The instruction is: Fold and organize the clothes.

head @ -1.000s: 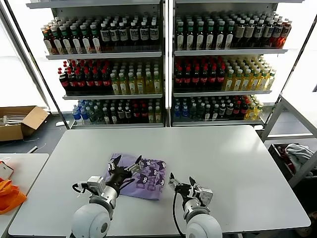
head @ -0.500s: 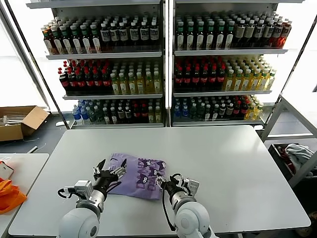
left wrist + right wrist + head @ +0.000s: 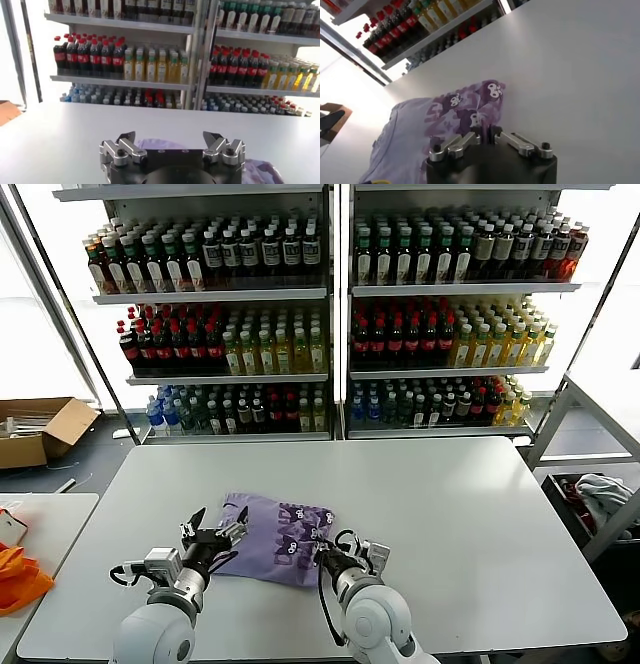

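Note:
A lavender T-shirt (image 3: 272, 534) with a dark printed graphic lies folded on the white table (image 3: 450, 514), near its front edge. My right gripper (image 3: 330, 557) is at the middle of the shirt's right edge and shut on the fabric. In the right wrist view the jaws (image 3: 482, 133) pinch a fold of the printed shirt (image 3: 445, 117). My left gripper (image 3: 214, 530) hovers open at the shirt's left edge with nothing between its fingers. The left wrist view shows it spread wide (image 3: 170, 139) with the shirt (image 3: 157, 144) just beyond.
Shelves of bottles (image 3: 330, 314) stand behind the table. On the floor at the left is a cardboard box (image 3: 40, 429). An orange cloth (image 3: 20, 576) lies on a side table (image 3: 50, 519), and a grey-white bundle (image 3: 603, 492) sits in a rack at the right.
My right gripper moved left to the shirt's right edge and closed on the fabric. My left gripper drew back leftward off the shirt and stayed open.

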{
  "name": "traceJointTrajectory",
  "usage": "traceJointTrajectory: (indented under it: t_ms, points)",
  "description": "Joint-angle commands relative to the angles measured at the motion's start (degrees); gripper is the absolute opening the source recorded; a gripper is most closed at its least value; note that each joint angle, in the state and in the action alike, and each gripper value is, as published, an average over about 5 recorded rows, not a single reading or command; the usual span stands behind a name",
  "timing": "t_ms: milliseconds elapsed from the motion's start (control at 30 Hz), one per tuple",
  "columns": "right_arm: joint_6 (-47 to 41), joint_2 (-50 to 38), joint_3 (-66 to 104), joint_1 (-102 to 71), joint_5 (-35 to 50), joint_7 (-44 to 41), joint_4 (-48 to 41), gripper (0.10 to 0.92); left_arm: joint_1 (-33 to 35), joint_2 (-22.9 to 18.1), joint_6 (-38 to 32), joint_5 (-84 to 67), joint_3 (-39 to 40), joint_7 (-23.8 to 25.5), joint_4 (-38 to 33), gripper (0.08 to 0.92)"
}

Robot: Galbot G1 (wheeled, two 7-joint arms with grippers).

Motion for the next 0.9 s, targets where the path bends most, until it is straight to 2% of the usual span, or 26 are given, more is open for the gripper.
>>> traceJointTrajectory:
  t_ms: [33,167,333,533,800,900]
  points:
    - [-0.3,-3.0,0.1,0.4,-2.2,0.2,0.8,0.152,0.8,-0.1,0.0,0.1,-0.5,-0.1,-0.9,0.822]
    - [-0.3,-7.7,2.4,1.2,-3.0,-0.2,1.8,0.108,1.2,-0.3,-0.1,0.1,-0.6,-0.2,-1.3,0.823]
    - [-0.3,-14.3,6.7,3.5,-2.5,-1.9,1.4,0.108,1.5,-0.9,-0.1,0.2,-0.2,-0.4,-2.0,0.822]
    - [-0.3,-20.8,10.0,4.7,-5.7,-6.3,-1.9,0.108,1.7,-1.9,0.1,0.4,0.8,-0.5,-2.7,0.823]
    - [-0.2,-21.1,12.2,3.3,-8.7,-9.4,-3.7,0.115,2.0,-2.2,0.3,0.4,1.1,-0.7,-3.2,0.823]
    - [-0.1,-19.4,13.1,2.8,-12.2,-11.2,-2.7,0.165,2.3,-2.3,0.3,0.4,1.1,-0.7,-3.3,0.823]
